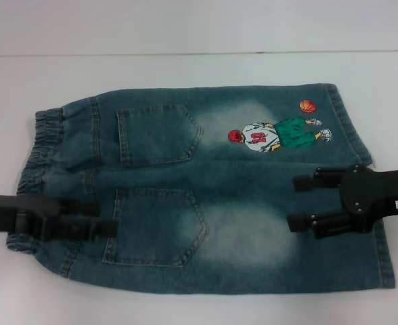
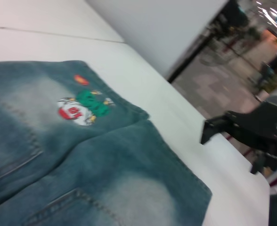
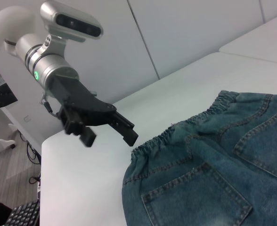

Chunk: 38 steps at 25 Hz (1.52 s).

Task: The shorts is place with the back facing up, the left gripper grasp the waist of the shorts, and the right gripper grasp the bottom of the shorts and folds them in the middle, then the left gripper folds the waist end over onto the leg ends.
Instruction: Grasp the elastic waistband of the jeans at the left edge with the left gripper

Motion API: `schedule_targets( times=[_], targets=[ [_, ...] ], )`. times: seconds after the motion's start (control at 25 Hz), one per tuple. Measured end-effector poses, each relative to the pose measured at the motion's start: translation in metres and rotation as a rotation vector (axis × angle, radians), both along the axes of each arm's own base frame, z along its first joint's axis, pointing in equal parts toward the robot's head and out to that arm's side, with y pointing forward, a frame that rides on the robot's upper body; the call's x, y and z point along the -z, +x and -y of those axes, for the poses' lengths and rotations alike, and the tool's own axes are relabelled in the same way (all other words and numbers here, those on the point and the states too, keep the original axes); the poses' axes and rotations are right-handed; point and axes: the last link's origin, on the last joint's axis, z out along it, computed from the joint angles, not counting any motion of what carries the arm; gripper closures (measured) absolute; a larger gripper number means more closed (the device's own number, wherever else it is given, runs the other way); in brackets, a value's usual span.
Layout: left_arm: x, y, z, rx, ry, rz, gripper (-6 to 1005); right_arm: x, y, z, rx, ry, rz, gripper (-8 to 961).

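Observation:
The shorts (image 1: 206, 196) lie flat with the back up, showing two pockets and the cartoon embroidery (image 1: 273, 132). Their gathered waist (image 1: 40, 145) is on the left and the bottom of the shorts (image 1: 387, 261) is on the right. My left gripper (image 1: 101, 218) hangs over the waist end, open and holding nothing; from the right wrist it shows beside the waist (image 3: 176, 134) as the left gripper (image 3: 109, 138). Above the leg ends (image 2: 176, 155), my right gripper (image 1: 294, 202) is open and holds nothing.
The shorts rest on a white table (image 1: 185, 68) with bare surface behind and to both sides. Another white tabletop adjoins the far side of the table. Past the table's edge, the wrist views show open floor, and a keyboard (image 3: 16, 214) lies low down.

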Motion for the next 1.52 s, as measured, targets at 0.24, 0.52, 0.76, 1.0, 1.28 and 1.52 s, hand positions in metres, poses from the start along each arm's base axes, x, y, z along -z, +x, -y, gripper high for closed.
schedule_targets(
  times=[0.24,0.52,0.76,1.0,1.28,1.52],
  targets=[
    [-0.029,-0.007,-0.014,-0.241,-0.004,-0.030,68,0.001,-0.002,-0.001,-0.010,-0.007,0.004,7],
    [-0.056,-0.027,-0.023,-0.540,-0.019,-0.173,69,0.003,-0.006,-0.003,-0.027,-0.016,0.010,6],
    [-0.058,-0.038,-0.024,-0.651,-0.051,-0.289,70,0.003,-0.009,-0.006,-0.049,-0.012,0.016,6],
    [-0.056,-0.046,-0.028,-0.699,-0.030,-0.338,71,0.004,-0.011,-0.008,-0.066,-0.019,0.032,6],
    [-0.048,-0.053,-0.031,-0.724,-0.028,-0.373,73,0.005,-0.012,-0.010,-0.066,-0.012,0.040,6],
    [-0.043,-0.054,-0.035,-0.718,-0.024,-0.421,74,0.006,-0.013,-0.011,-0.073,-0.018,0.044,7]
  ],
)
